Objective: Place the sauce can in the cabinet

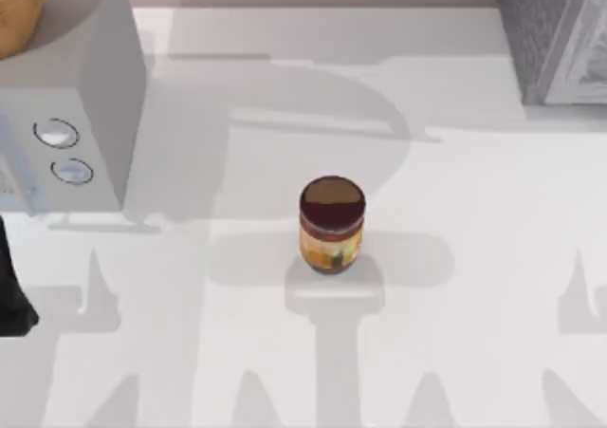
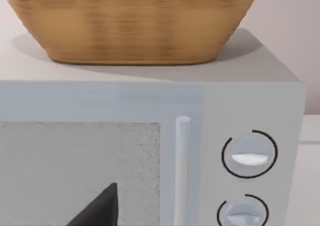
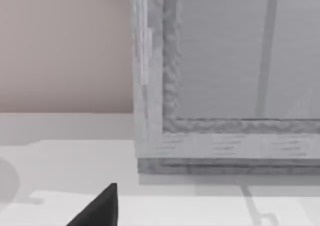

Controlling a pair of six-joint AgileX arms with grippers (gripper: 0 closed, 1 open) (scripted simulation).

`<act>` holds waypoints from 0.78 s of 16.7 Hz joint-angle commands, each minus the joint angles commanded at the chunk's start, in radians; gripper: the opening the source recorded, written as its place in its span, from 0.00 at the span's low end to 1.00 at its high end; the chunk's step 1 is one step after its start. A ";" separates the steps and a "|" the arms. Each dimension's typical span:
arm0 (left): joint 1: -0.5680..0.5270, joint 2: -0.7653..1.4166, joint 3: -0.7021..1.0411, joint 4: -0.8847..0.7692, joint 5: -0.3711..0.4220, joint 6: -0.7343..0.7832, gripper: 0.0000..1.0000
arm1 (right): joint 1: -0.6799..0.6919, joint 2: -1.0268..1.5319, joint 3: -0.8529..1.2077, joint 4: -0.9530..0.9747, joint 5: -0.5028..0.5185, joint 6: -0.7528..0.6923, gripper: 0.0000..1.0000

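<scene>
Left arm [image 1: 13, 290] sits parked at the counter's left edge, just a dark piece of it poking in from the side in the top view. Left wrist view catches one dark fingertip [image 2: 97, 208] of the left end effector low in shot. Right wrist view shows the same for the right end effector: a single dark fingertip [image 3: 97, 208], hanging over the counter.

Rough stone-like cabinet [image 1: 550, 29], woven basket [image 2: 135, 23]

the sauce can [image 1: 332, 224] stands mid-table, the cabinet [image 1: 555, 34] far right, a microwave [image 1: 71, 115] far left
</scene>
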 joint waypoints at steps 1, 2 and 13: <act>0.000 0.000 0.000 0.000 0.000 0.000 1.00 | 0.000 0.000 0.000 0.000 0.000 0.000 1.00; 0.000 0.000 0.000 0.000 0.000 0.000 1.00 | 0.000 0.000 0.000 0.000 0.000 0.000 1.00; 0.000 0.000 0.000 0.000 0.000 0.000 1.00 | 0.072 0.472 0.240 0.232 -0.231 -0.032 1.00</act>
